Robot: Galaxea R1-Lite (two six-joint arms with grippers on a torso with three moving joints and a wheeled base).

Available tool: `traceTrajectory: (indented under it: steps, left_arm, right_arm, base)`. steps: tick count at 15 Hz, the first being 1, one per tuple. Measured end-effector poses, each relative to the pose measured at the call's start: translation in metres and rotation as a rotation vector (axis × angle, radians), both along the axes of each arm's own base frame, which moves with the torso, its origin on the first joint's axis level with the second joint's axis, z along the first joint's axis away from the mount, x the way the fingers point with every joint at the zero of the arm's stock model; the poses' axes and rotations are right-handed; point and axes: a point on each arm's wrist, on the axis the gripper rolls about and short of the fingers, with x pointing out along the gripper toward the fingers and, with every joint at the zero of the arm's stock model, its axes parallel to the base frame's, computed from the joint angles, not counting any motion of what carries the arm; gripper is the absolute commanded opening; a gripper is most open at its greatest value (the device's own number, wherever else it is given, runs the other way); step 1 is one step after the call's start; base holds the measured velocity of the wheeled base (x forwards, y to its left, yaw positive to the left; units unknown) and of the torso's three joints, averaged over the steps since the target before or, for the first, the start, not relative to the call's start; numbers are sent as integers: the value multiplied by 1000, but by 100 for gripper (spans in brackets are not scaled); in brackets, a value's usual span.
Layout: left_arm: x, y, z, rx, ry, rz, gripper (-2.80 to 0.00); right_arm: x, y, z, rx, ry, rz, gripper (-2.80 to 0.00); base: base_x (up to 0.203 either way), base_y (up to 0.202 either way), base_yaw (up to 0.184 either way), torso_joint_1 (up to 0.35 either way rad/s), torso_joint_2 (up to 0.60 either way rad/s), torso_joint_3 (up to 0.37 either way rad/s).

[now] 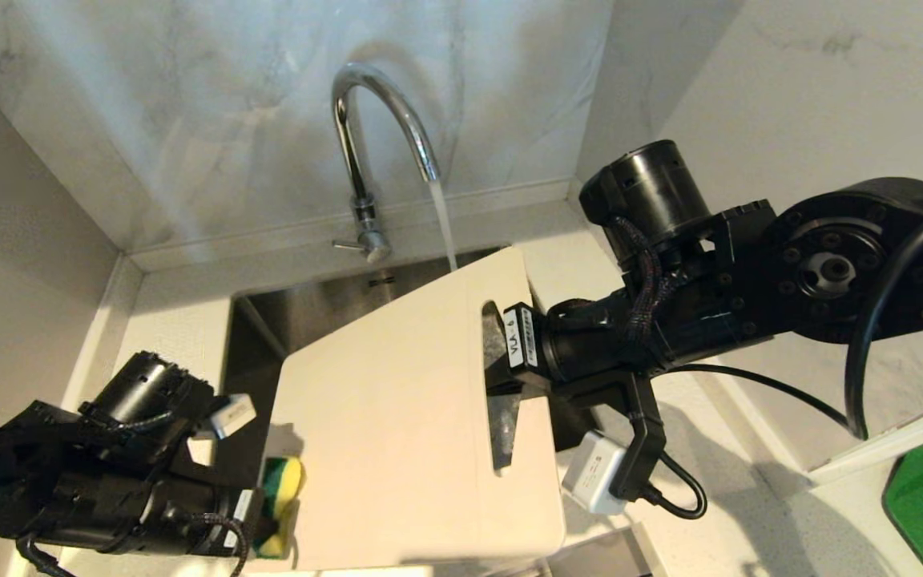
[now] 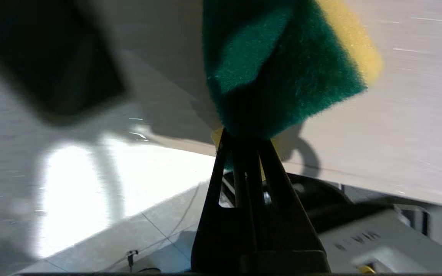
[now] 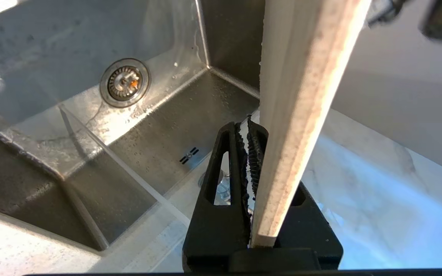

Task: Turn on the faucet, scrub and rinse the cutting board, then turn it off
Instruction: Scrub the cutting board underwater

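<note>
The left gripper point(image 2: 244, 142) was clamped tight on a green-and-yellow sponge point(image 2: 278, 65) against the cream-white wooden cutting board point(image 1: 397, 417). The right gripper point(image 3: 249, 130) pinched that board's slotted end, holding it over the steel sink point(image 3: 71, 115) beneath the running chrome gooseneck faucet point(image 1: 365, 144).

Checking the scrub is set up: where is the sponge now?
In the head view, low on the left: the sponge is pinched in the left gripper, at the cutting board's lower left edge.
</note>
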Motion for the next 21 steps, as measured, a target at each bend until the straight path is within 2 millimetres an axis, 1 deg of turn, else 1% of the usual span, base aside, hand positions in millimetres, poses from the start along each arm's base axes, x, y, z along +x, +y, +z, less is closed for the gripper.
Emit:
traceTrajectory:
  steps: [2, 4, 6, 7, 8, 9, 11, 14, 15, 16, 17, 19, 21]
  left_arm:
    - [4, 24, -12, -6, 4, 49, -280]
    - [8, 50, -20, -17, 14, 90, -280]
    - [8, 67, -21, -14, 6, 110, -280]
    - [6, 71, -18, -16, -10, 119, -280]
    - [4, 73, -13, -20, -33, 126, -280]
    - [4, 74, -3, -30, -74, 131, -280]
    - [4, 76, 24, -44, -164, 142, -280]
    - [4, 80, 75, -63, -287, 163, -280]
    - [1, 79, 93, -80, -316, 157, -280]
    - [-4, 73, 110, -102, -329, 137, -280]
    - [-11, 63, 122, -130, -325, 103, -280]
    - [-27, 33, 140, -200, -301, 3, -280]
    - [-41, 0, 150, -243, -277, -90, -280]
  right_arm:
    - [0, 0, 0, 1, 1, 1, -280]
    - [0, 0, 1, 3, 0, 1, -280]
    - [0, 0, 1, 4, 0, 2, -280]
    - [0, 0, 1, 4, -1, 2, -280]
    - [0, 0, 1, 3, 1, 2, -280]
    - [-1, 0, 1, 3, 0, 1, -280]
    - [-2, -1, 1, 4, -2, 3, -280]
    - [-4, -2, 3, 6, -6, 2, -280]
    - [-4, -3, 3, 7, -7, 2, -280]
    - [-4, -3, 4, 7, -8, 2, -280]
    - [-4, -3, 4, 7, -8, 1, -280]
    - [-4, -3, 5, 10, -10, -1, -280]
    - [-4, -2, 6, 13, -7, -5, -280]
  base:
    - [0, 0, 0, 0, 0, 0]
    - [0, 0, 0, 0, 0, 0]
    - [0, 0, 0, 0, 0, 0]
    - [0, 0, 0, 0, 0, 0]
    - [0, 0, 0, 0, 0, 0]
    - [0, 0, 0, 0, 0, 0]
    - [0, 0, 0, 0, 0, 0]
    - [0, 0, 0, 0, 0, 0]
    - [0, 0, 0, 0, 0, 0]
    - [0, 0, 0, 0, 0, 0]
    - [0, 0, 0, 0, 0, 0]
    - [0, 0, 0, 0, 0, 0]
    - [0, 0, 0, 0, 0, 0]
